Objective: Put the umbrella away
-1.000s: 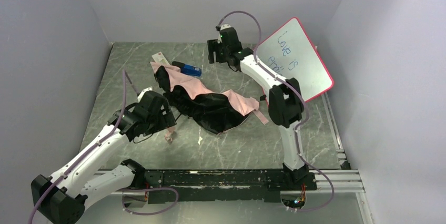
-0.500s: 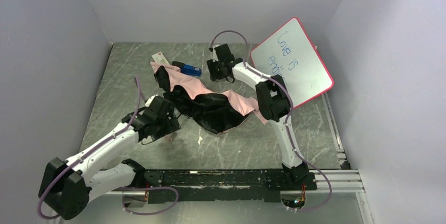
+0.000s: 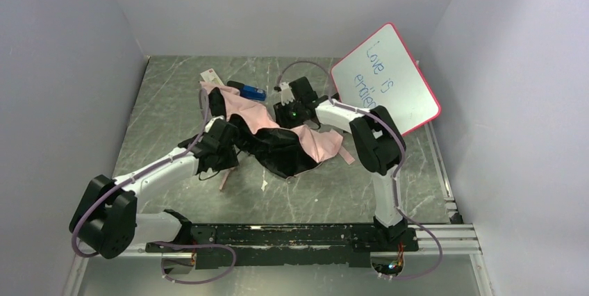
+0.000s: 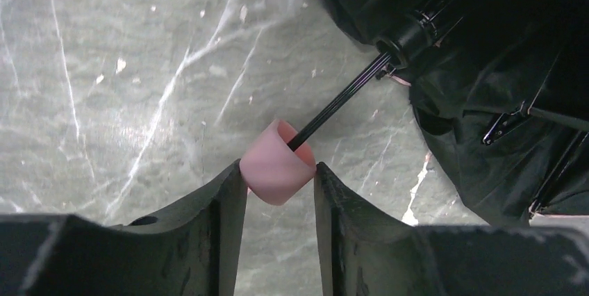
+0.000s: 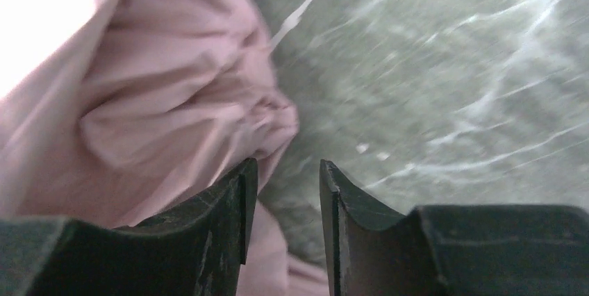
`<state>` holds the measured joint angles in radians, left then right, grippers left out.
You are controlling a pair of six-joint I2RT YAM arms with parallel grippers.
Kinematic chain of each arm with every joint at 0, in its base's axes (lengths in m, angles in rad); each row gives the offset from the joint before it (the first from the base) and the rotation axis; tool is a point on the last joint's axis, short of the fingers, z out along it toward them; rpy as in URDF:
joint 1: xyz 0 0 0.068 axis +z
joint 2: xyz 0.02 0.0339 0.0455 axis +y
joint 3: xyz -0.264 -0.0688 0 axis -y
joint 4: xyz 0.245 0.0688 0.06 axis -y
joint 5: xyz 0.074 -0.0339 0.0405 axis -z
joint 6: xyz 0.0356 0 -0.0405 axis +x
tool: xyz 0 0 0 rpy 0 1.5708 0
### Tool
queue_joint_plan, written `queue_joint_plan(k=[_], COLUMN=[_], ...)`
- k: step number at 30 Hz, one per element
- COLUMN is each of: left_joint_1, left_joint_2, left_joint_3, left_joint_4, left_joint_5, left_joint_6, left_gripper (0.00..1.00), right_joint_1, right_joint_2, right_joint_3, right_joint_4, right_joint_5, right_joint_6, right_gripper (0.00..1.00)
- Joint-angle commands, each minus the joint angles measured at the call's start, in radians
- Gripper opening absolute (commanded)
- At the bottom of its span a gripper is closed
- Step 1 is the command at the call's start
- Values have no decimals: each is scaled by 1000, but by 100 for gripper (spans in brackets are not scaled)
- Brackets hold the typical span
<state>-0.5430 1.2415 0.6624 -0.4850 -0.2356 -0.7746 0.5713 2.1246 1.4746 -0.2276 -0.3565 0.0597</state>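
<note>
Left gripper [image 4: 279,171]: fingers closed against both sides of the pink handle [image 4: 275,174] of the umbrella [image 3: 278,140], holding it near the fingertips only. Right gripper [image 5: 286,171]: jaws a narrow gap apart, empty, poised at the pink edge of the canopy [image 5: 160,101].

The umbrella lies half-collapsed at mid-table, much of its black lining upward. In the left wrist view its thin shaft [image 4: 340,101] runs from the handle toward 1 o'clock into the folds.

Hazards: so shallow a hold may let the round handle twist or slip out. A push off the shaft's axis could bend it or jam the ribs. The right jaws may catch loose cloth alone.

A blue-and-black object [image 3: 250,92] lies at 11 o'clock of the canopy, and the whiteboard [image 3: 385,77] stands close at 2 o'clock. Bare table [image 3: 312,185] opens toward 6 o'clock; walls bound 9, 12 and 3 o'clock.
</note>
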Motion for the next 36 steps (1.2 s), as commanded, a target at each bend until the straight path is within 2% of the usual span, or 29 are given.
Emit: queue_joint_plan(k=[1,16,19,22,25,30,36], left_joint_1=[14,43,54,81,108,123,141], left_joint_2=[40,227,231,206,152,50,-32], left_joint_3=[65,196,211,204,184,181,163], left_joint_4=[158,276,234,206,198,154,119], left_joint_5=[7,45,16,24,53,73,56], left_joint_6=[103,235,236,244,260,280,272], left_gripper=[39,35,37,43,49,62,66], right_joint_1=[50,236,237,228,203,143,30], right_joint_2=[-93,-287,-340,-410,-482,-559,-515], right_joint_3=[-105,-348,-366,-352,-335,-331,-337], right_joint_4=[72,169,129,54,17,6,39], right_joint_5=[-85,-85,42,275,414,524,520], right_joint_6=[28,162,181,180,178,171,232], right_gripper=[41,37,38,52,62,66,66])
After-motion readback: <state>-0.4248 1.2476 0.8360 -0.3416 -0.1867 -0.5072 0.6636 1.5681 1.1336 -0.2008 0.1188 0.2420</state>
